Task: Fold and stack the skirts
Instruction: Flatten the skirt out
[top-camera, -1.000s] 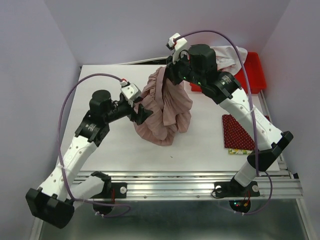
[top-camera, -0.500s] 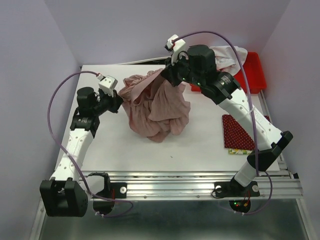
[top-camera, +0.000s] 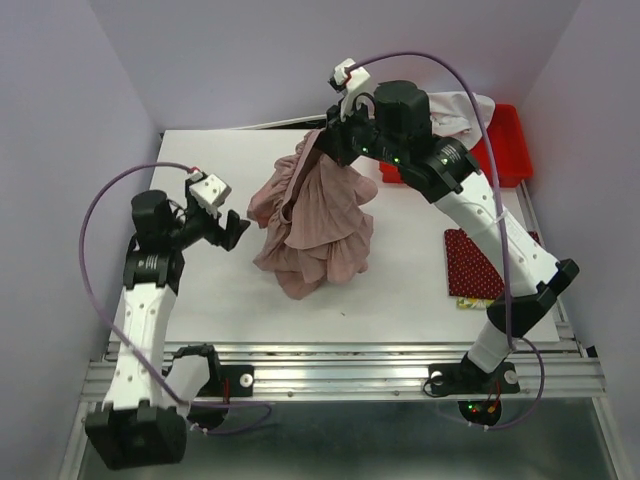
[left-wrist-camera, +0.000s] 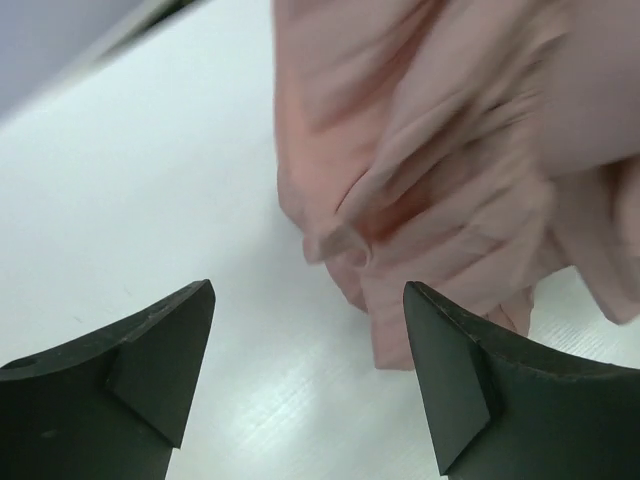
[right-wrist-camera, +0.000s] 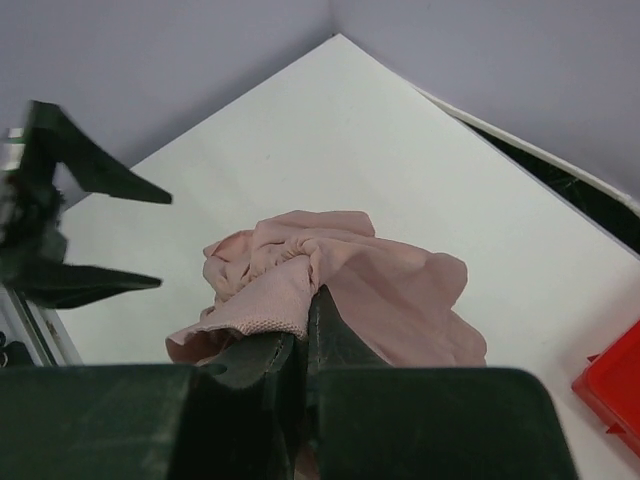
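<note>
The dusty-pink pleated skirt (top-camera: 315, 215) hangs bunched from my right gripper (top-camera: 335, 143), which is shut on its waistband (right-wrist-camera: 290, 285) above the table's back middle; the hem rests on the table. My left gripper (top-camera: 232, 232) is open and empty, just left of the skirt's lower folds (left-wrist-camera: 440, 190), not touching them. The dark red dotted skirt (top-camera: 476, 262) lies folded at the right, on top of the yellow-green patterned one (top-camera: 474, 303), of which only an edge shows.
A red bin (top-camera: 505, 140) with white cloth (top-camera: 462, 110) stands at the back right corner. The white table (top-camera: 220, 290) has walls on the left, back and right. A metal rail (top-camera: 350, 360) runs along the near edge.
My left gripper has drawn back from the pink skirt to the left and nearer. The skirt still hangs from the right gripper alone, which has lifted slightly.
</note>
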